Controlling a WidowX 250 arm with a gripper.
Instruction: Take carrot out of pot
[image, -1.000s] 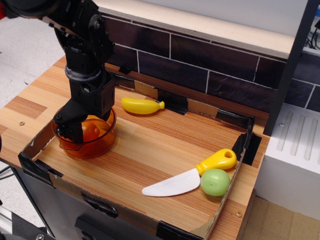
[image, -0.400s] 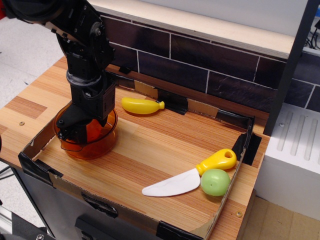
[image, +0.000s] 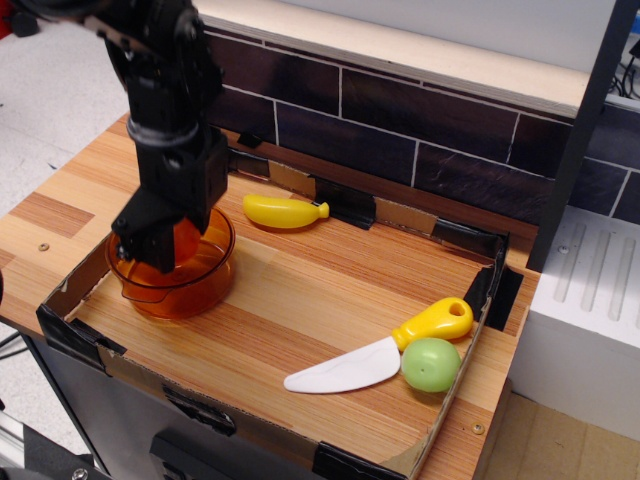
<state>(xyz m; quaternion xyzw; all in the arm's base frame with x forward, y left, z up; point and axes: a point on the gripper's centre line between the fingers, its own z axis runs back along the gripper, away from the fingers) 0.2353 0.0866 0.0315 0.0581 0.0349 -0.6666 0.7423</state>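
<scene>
My gripper (image: 165, 240) hangs over the pot (image: 190, 285) at the worktop's front-left corner, its fingers pinched on the carrot (image: 183, 237), which shows as an orange lump at the pot's rim level. To do this well I should lift straight up until the carrot clears the rim, keeping my squeeze steady so the smooth toy does not slip, then carry it toward the bare middle of the worktop.

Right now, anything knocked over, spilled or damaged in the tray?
Nothing stands out. The pot sits upright under the gripper; the carrot shows orange between its fingers. The yellow toy, knife and green ball lie flat on the tray.
</scene>
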